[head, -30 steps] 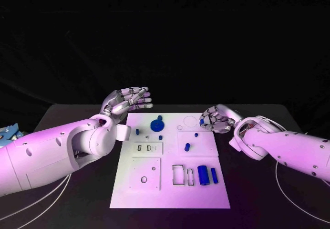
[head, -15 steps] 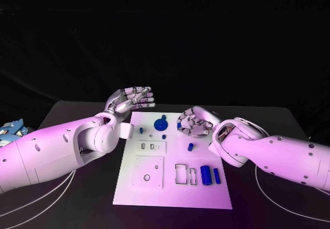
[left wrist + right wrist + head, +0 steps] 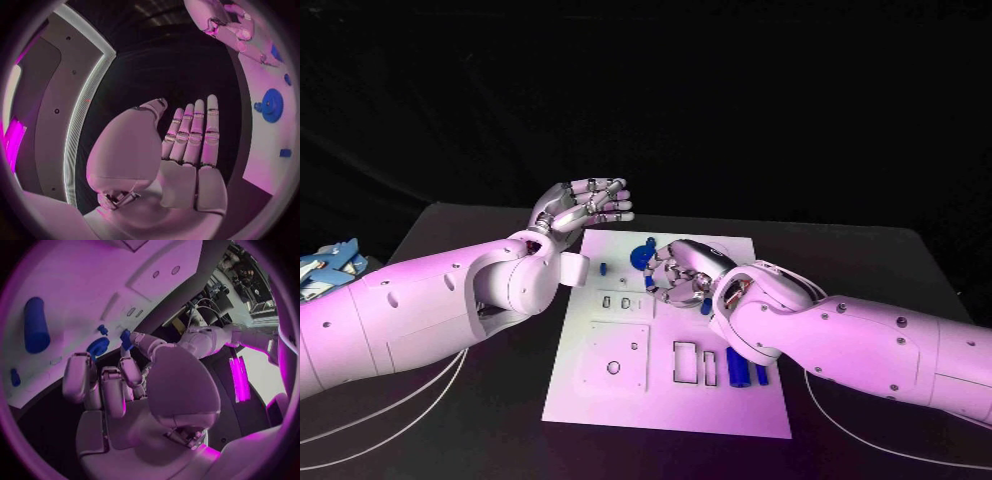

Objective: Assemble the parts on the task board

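Observation:
The white task board (image 3: 610, 395) lies in the middle of the black table. A blue gear (image 3: 639, 257) stands near its far edge, and a large blue cylinder (image 3: 736, 366) lies beside a thinner one (image 3: 759, 373) toward its near right. My right hand (image 3: 678, 272) hovers over the board's far middle, just right of the gear. In the right wrist view its fingers (image 3: 103, 385) are curled, and a small blue part (image 3: 125, 338) sits pinched at the thumb tip, close to the gear (image 3: 98, 346). My left hand (image 3: 586, 208) is raised beyond the board's far left corner, fingers straight (image 3: 190, 135), holding nothing.
A blue and white object (image 3: 329, 265) lies at the table's left edge. Thin cables (image 3: 387, 420) run along the near left. The board has rectangular slots (image 3: 687, 362) and a plate with a round hole (image 3: 613, 367). A small blue peg (image 3: 604, 268) stands left of the gear.
My right hand has swung left from the board's far right edge to over its far middle beside the gear. The left hand has stayed almost in place.

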{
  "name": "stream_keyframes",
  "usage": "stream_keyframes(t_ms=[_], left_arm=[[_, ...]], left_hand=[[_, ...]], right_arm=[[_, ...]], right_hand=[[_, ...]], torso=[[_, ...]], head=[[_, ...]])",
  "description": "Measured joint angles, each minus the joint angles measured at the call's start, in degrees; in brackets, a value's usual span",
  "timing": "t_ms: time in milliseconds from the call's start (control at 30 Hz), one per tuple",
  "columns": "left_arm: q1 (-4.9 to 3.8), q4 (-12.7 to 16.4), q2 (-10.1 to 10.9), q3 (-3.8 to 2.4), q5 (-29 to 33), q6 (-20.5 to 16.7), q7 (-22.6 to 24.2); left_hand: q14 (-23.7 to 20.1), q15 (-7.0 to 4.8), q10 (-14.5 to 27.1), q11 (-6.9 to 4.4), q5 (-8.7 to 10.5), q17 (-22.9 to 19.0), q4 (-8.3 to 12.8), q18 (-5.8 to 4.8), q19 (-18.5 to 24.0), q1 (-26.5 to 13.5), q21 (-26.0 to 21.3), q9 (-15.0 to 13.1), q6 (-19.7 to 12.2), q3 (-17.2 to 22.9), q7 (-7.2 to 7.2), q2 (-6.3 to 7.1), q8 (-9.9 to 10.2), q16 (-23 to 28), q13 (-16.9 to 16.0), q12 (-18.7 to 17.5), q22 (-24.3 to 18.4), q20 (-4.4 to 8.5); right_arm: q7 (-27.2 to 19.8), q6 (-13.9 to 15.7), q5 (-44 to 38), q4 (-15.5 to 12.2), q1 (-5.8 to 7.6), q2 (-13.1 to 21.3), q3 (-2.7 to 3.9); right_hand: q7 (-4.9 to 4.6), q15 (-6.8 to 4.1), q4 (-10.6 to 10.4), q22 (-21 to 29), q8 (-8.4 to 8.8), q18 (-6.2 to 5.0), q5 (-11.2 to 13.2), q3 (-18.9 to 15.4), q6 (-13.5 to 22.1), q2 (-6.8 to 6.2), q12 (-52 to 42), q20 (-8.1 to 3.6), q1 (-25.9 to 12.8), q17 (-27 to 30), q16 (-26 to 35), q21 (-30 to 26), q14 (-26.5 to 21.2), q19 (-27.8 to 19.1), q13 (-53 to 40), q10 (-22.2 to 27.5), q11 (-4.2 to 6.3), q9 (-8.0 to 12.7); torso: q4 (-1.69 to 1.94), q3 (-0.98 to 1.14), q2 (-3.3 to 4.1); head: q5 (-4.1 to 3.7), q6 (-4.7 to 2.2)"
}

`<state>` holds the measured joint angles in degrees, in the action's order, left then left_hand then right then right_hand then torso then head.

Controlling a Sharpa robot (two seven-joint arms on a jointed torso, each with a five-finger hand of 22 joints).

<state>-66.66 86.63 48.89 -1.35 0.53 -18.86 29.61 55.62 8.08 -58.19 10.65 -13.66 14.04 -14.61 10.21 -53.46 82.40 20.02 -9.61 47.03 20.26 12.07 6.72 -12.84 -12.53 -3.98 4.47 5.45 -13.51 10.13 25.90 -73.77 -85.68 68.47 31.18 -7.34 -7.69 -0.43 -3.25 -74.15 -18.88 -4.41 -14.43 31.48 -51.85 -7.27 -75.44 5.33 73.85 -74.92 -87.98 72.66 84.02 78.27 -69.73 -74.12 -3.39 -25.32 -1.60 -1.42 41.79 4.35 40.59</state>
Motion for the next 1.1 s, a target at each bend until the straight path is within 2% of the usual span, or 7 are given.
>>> stream_keyframes(t_ms=[200, 300, 500, 733, 867, 1100], left_arm=[[0.00, 0.10, -0.17, 0.00, 0.00, 0.00, 0.00], [-0.01, 0.12, -0.22, -0.01, 0.00, 0.01, 0.00], [-0.01, 0.12, -0.30, -0.01, -0.01, 0.01, 0.00], [-0.01, 0.06, -0.47, -0.01, -0.02, 0.02, -0.04], [-0.01, 0.03, -0.51, -0.01, -0.02, 0.02, -0.06], [-0.01, 0.00, -0.52, 0.00, -0.02, 0.04, -0.10]], left_hand=[[-0.01, 0.00, 0.00, 0.00, 0.00, -0.01, 0.00, 0.00, 0.00, 0.00, 0.00, 0.00, 0.00, 0.00, 0.00, 0.00, 0.00, 0.00, 0.00, 0.00, 0.00, 0.00], [0.00, 0.00, 0.00, 0.00, 0.00, -0.01, 0.00, 0.00, 0.00, 0.00, 0.00, 0.01, 0.00, 0.00, 0.00, 0.00, 0.00, 0.00, 0.00, 0.00, 0.00, 0.00], [-0.01, 0.01, 0.00, 0.00, 0.00, 0.03, 0.00, 0.00, 0.00, 0.00, 0.00, 0.01, 0.00, 0.00, 0.00, 0.00, 0.00, 0.00, 0.01, 0.00, 0.01, 0.00], [-0.01, 0.01, 0.01, 0.00, 0.00, 0.04, 0.00, 0.00, 0.00, 0.00, 0.00, 0.01, 0.00, 0.00, 0.00, 0.00, 0.00, 0.00, 0.01, 0.00, 0.01, 0.00], [-0.01, 0.01, 0.01, 0.01, 0.00, 0.04, 0.00, 0.00, 0.00, 0.00, 0.00, 0.02, 0.00, 0.00, 0.00, 0.00, 0.00, 0.00, 0.01, 0.00, 0.01, 0.00], [-0.01, 0.01, 0.01, 0.01, 0.00, 0.03, 0.00, 0.00, 0.00, 0.00, 0.00, 0.02, -0.01, 0.00, 0.00, 0.00, 0.00, 0.00, 0.01, 0.00, 0.01, 0.00]], right_arm=[[0.55, -0.47, -2.99, 0.86, -0.75, -1.90, -0.07], [0.81, -0.78, -4.01, 1.20, -1.12, -2.49, -0.15], [1.30, -1.25, -5.33, 1.74, -1.53, -3.35, -0.36], [1.72, -1.58, -6.21, 2.33, -1.85, -4.08, -0.48], [1.98, -1.80, -6.57, 2.75, -2.01, -4.26, -0.54], [2.33, -2.12, -6.96, 3.24, -2.31, -4.43, -0.63]], right_hand=[[0.01, 0.00, 0.00, -0.09, -0.21, 0.00, 0.00, 0.00, 0.18, -0.06, 0.00, 0.00, -0.06, 0.00, 0.00, 0.21, 0.00, 0.00, 0.00, 0.00, 0.00, -0.02], [-0.05, 0.00, 0.00, -0.08, -1.31, 0.00, 0.00, -0.01, 0.26, -0.36, 0.00, 0.00, -0.36, 0.00, 0.00, 0.21, 0.00, 0.00, 0.00, 0.00, 0.00, -0.03], [-0.07, 0.00, 0.00, -0.08, -1.32, 0.00, 0.01, -0.01, 0.46, -0.36, 0.00, 0.00, -0.36, 0.01, 0.00, 0.21, 0.00, 0.00, -0.10, 0.00, 0.00, -0.03], [-0.14, 0.00, 0.01, -0.08, -1.34, 0.00, 0.19, -0.02, 0.55, -0.37, 0.00, 0.00, -0.36, 0.01, 0.00, 0.21, 0.00, 0.00, -0.18, 0.00, 0.00, -0.05], [-0.09, 0.00, 0.01, -0.07, -2.31, 0.00, 0.27, -0.02, 0.53, -0.67, 0.00, 0.00, -0.66, 0.01, 0.00, 0.21, 0.00, 0.00, -0.23, 0.00, 0.00, -0.05], [0.00, 0.00, 0.02, -0.07, -2.32, 0.00, 0.57, -0.04, 0.45, -0.68, 0.00, 0.01, -0.66, 0.01, 0.00, 0.21, 0.00, 0.00, -0.23, 0.00, 0.00, -0.06]], torso=[[0.06, -0.03, 0.03], [0.13, -0.03, 0.06], [0.12, -0.02, 0.08], [0.10, -0.01, 0.05], [0.10, 0.00, 0.04], [0.10, 0.03, 0.05]], head=[[0.23, 0.38], [0.41, 0.50], [0.85, 0.90], [1.03, 1.02], [1.16, 1.15], [1.33, 1.27]])
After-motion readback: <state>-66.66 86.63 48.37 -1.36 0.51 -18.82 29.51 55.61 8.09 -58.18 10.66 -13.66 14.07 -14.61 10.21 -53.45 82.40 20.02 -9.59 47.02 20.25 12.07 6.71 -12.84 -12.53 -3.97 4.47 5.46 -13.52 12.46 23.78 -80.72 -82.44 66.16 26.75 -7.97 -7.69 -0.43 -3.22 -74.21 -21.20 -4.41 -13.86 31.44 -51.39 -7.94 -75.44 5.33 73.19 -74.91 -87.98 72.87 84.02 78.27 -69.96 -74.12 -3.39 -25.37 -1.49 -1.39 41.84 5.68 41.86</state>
